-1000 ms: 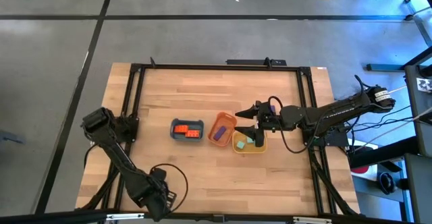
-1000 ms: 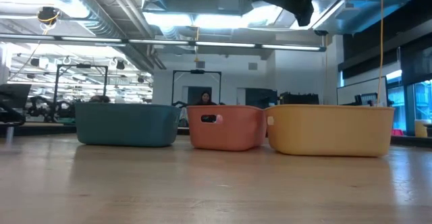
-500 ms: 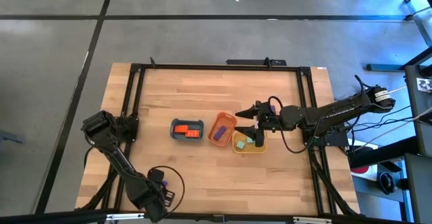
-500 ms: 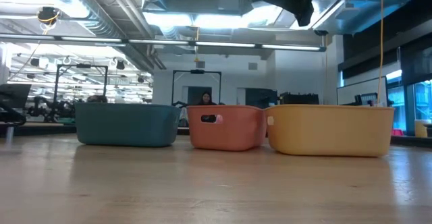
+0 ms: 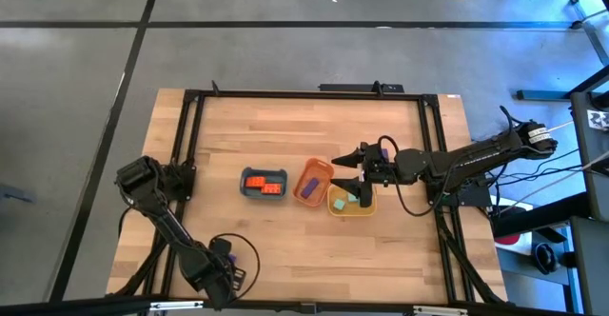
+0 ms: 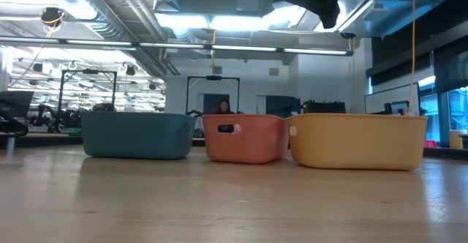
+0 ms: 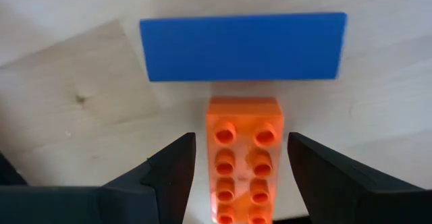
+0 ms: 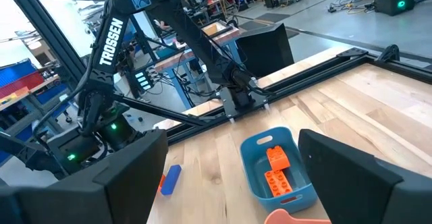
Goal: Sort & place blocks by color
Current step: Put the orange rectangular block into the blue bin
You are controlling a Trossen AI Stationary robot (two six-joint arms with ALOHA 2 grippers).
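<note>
Shows only a slight shift of the left gripper [image 5: 224,264] at the near edge of the desk [image 5: 285,126], jaws apart astride an unsorted orange brick [image 7: 243,163], meaning sorting unfinished, right gripper [image 5: 347,176] spread above the yellow tray [image 5: 335,208].

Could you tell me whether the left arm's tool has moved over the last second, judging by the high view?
Yes, slightly: the left tool has drifted toward the table's left edge, away from the blue tray, while remaining near the front edge.

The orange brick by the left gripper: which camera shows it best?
The left wrist view: the orange brick lies studs up on the wood between the open left gripper's fingers, beside a flat blue piece. The right wrist view shows it small and partly hidden. The high and low views don't show it.
</note>
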